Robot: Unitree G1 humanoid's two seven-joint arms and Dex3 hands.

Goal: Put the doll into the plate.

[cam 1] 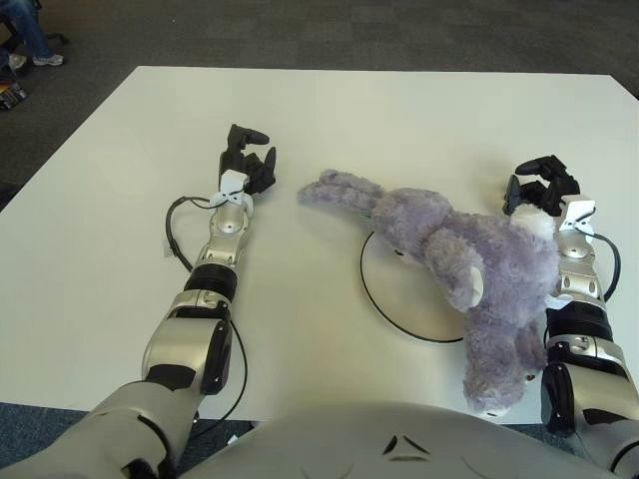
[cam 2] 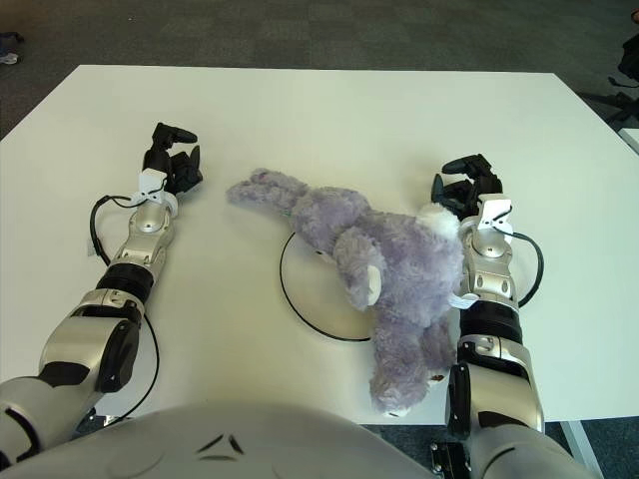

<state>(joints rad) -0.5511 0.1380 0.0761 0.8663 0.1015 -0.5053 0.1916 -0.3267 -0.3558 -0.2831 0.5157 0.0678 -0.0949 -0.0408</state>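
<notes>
We see a white worktop (cam 1: 419, 120) standing on dark grey carpet (cam 1: 329, 30). At the far left edge of the room there is a seated person's leg and shoe (cam 1: 30, 45).

The purple plush doll (cam 1: 469, 264) lies sprawled across the white plate (cam 1: 399, 294), which has a thin dark rim. The doll's body covers the plate's right part, one long limb reaches off the plate toward the left, and its legs hang past the plate toward the near edge of the worktop.

Our left hand (cam 1: 248, 160) shows well to the left of the doll, apart from it, its dark fingers curled together and holding nothing. A black cable (cam 1: 180, 225) loops beside that forearm.

Our right hand (cam 2: 467, 185) shows just beside the doll's white tail end, on its right. Its fingers look curled inward and empty, though from this angle we cannot be sure whether they brush the fur.
</notes>
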